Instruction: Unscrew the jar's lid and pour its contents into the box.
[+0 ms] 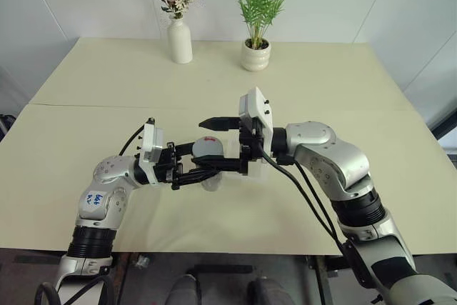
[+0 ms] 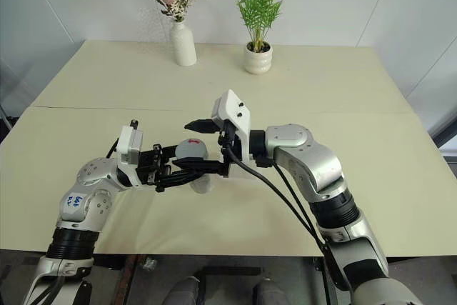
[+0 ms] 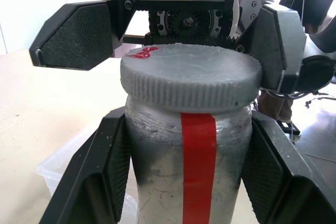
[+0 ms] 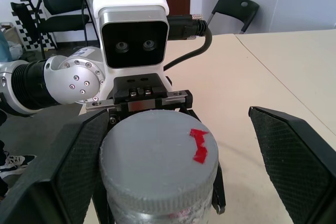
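My left gripper [image 1: 194, 169] is shut on the jar [image 3: 194, 166], a small clear jar with a red stripe, and holds it above the table. The grey lid [image 4: 157, 156], marked with a red scrap, sits on top of the jar. My right gripper [image 1: 218, 145] is open and reaches in from the right, one black finger on each side of the lid. One finger [image 3: 278, 40] is close to the lid's rim; the other [image 3: 73, 35] stands apart from it. The clear box [image 3: 50, 174] lies on the table under my right gripper. The contents are hidden inside the jar.
A white vase of flowers [image 1: 179, 39] and a white pot with a green plant [image 1: 255, 55] stand at the back of the cream table [image 1: 371, 91]. A seam crosses the table from side to side. The table's front edge is just below both arms.
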